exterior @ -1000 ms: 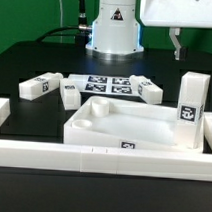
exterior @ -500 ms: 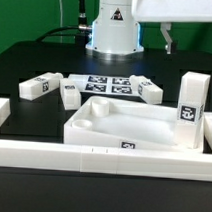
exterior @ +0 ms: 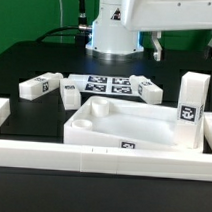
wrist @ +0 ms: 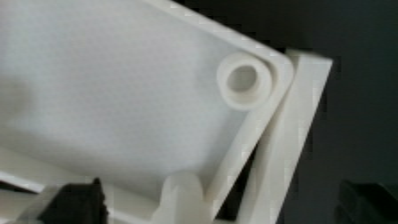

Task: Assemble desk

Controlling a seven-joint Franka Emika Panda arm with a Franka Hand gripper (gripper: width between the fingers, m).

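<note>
1. Hovering high over the scene, the hand (exterior: 187, 41) hung with its fingers spread wide and nothing between them, well above the desk tray (exterior: 143, 124), which lay on the black tabletop (exterior: 26, 55) just behind the front border bar (exterior: 92, 158).
2. Three legs (exterior: 35, 87) lay flat near the marker board (exterior: 107, 84). A fourth, the upright leg (exterior: 190, 110), stood at the tray's corner on the exterior view's right; seated or merely beside, I couldn't tell.
3. Danger one: a descent on that side could clip the tall leg and topple it.
4. Danger two: the wrist view sat over a corner socket (wrist: 244, 80), and an off-centre pinch on the thin wall could skew the tray against the bar.
</note>
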